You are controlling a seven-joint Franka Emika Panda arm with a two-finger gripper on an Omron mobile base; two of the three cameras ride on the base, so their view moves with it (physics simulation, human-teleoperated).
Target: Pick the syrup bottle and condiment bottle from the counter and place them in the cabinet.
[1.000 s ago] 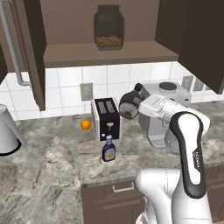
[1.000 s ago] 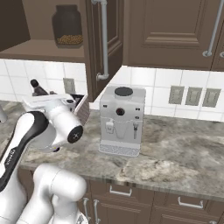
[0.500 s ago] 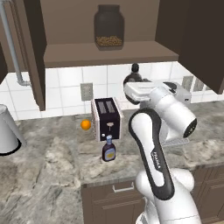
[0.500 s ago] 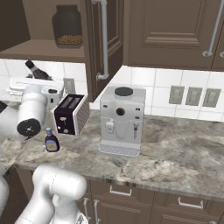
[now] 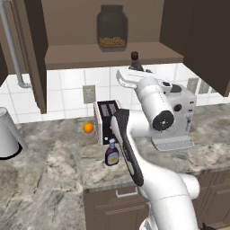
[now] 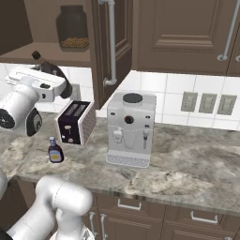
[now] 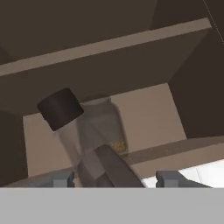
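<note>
The hand [image 7: 114, 177] is gripping the syrup bottle [image 7: 89, 144], its two dark fingers [image 7: 61, 179] standing either side of the bottle's broad body and closed against it. In the hand view the bottle is rising tilted from between the fingers, its dark cap [image 7: 60, 108] pointing up and to the left towards the open cabinet [image 7: 131, 65]. In the left base view the syrup bottle [image 5: 134, 62] is showing its neck and cap above the white hand [image 5: 131, 77], just in front of the front edge of the cabinet's shelf board [image 5: 108, 56]. In the right base view the same bottle [image 6: 49, 69] is leaning out of the hand [image 6: 35, 79], its neck and cap reaching up across that shelf edge, beside the open cabinet door [image 6: 112, 47].

A dark glass jar [image 5: 112, 27] with pale contents is standing on the shelf board, towards its back.

The condiment bottle [image 5: 112, 153] is standing upright on the bench [image 5: 54, 179], near the front edge, just in front of the toaster [image 5: 107, 121]. An orange [image 5: 88, 128] is lying left of the toaster near the tiled wall. The coffee machine [image 6: 130, 129] is standing right of the toaster, towards the back of the bench. A white kettle-like vessel [image 5: 8, 134] is sitting by the left edge of the bench.
</note>
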